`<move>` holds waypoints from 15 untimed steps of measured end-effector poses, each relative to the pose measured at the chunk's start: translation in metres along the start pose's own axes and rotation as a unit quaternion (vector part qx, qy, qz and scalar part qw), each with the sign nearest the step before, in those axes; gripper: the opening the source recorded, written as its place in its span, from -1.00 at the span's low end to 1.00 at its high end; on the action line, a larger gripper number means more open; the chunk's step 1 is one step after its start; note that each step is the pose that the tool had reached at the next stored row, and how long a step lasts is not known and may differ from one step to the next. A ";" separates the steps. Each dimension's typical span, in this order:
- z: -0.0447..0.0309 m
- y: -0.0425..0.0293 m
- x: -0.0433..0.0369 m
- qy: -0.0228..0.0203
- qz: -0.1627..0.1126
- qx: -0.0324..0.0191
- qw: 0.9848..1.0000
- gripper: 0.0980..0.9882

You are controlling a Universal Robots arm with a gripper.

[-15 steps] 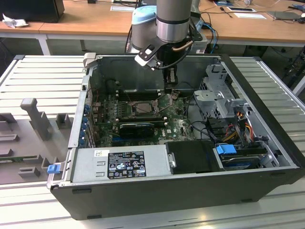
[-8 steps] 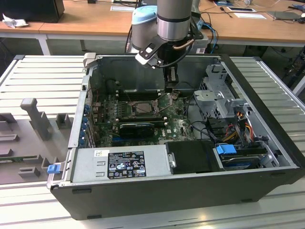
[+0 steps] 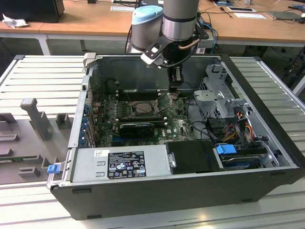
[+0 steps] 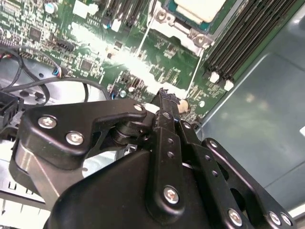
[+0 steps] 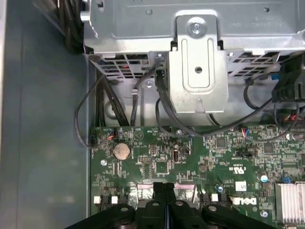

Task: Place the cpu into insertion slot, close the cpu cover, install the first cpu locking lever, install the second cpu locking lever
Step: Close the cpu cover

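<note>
In the second wrist view the cpu (image 4: 199, 7) shows its pale face inside the insertion slot (image 4: 190, 34), with the silvery cpu cover (image 4: 167, 25) lying flat around it. Two thin wire locking levers stick out from the socket's end, and one lever (image 4: 196, 75) ends close to my fingertips. My gripper (image 4: 167, 97) is shut, nothing showing between its black fingers, and it hangs just above the green board beside the socket. In the exterior view the gripper (image 3: 175, 87) is at the socket's (image 3: 143, 107) right, near the case's back wall. In the first wrist view the gripper (image 5: 163, 187) is over the board's edge.
The open computer case (image 3: 267, 119) holds a metal drive cage (image 5: 198, 62) with black cables (image 5: 162, 109) on the exterior view's right. Black memory slots (image 4: 243, 33) flank the socket. A power supply (image 3: 121, 163) fills the front. A heatsink (image 5: 288, 200) and a coin battery (image 5: 121, 151) sit on the board.
</note>
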State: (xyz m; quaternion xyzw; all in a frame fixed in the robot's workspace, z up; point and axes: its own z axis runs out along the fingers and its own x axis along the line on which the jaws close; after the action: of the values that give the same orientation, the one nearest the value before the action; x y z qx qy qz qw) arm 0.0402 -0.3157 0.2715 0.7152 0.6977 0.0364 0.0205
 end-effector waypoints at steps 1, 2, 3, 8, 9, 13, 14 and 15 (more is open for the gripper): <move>0.0002 0.0020 0.0001 0.000 0.000 0.000 1.000 -0.98; 0.0002 0.0029 0.0001 0.000 0.000 0.000 1.000 -0.98; 0.0004 0.0048 0.0001 0.000 0.000 0.000 1.000 -0.98; 0.0046 0.0080 0.0000 0.000 0.000 0.000 1.000 -0.98; 0.0075 0.0082 -0.0001 0.000 0.000 0.000 1.000 -0.98; 0.0156 0.0124 -0.0003 0.000 0.000 0.000 1.000 -0.98; 0.0174 0.0151 -0.0002 0.000 0.000 0.000 1.000 -0.98; 0.0189 0.0165 -0.0002 0.000 0.000 0.000 1.000 -0.98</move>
State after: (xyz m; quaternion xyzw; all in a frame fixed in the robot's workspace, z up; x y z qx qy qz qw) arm 0.0581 -0.3159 0.2539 0.7152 0.6977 0.0361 0.0203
